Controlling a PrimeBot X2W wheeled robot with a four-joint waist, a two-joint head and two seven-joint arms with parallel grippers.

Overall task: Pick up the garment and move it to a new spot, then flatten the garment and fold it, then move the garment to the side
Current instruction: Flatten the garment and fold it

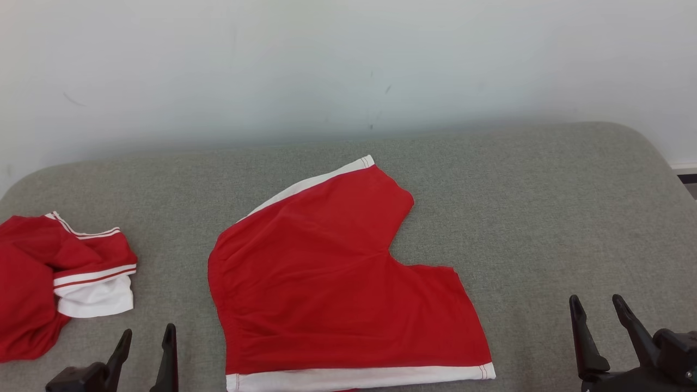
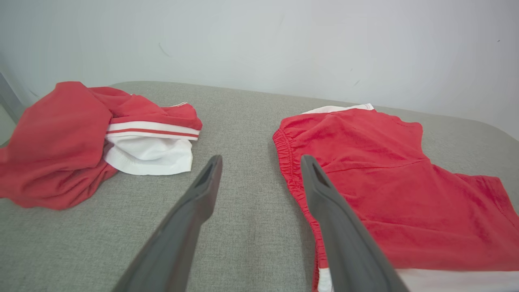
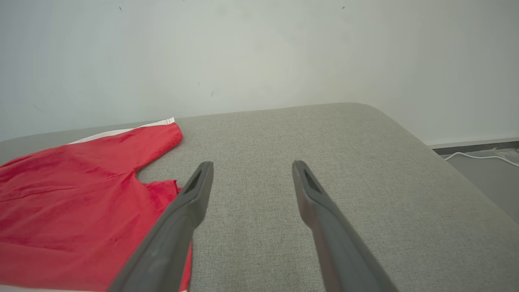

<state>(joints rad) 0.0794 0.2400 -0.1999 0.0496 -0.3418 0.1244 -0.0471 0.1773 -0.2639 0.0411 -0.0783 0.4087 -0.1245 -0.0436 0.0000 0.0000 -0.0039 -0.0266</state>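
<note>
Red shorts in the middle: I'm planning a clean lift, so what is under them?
The red shorts lie spread on the grey padded surface, which shows beside and beyond them. Anything directly beneath is covered by the cloth.

The red shorts (image 1: 326, 283), lying between the two sets of jaws, ran off the head view's bottom edge, which cut part of their near white hem. In the left wrist view, the shorts-side finger of the left gripper (image 2: 261, 162) covered a stretch of their elastic waistband. The crumpled red garment (image 1: 49, 272), outward of the left jaws, was cut by the frame's left edge. Far outward of the right gripper (image 3: 251, 166), a white cable (image 3: 482, 155) left the frame.
</note>
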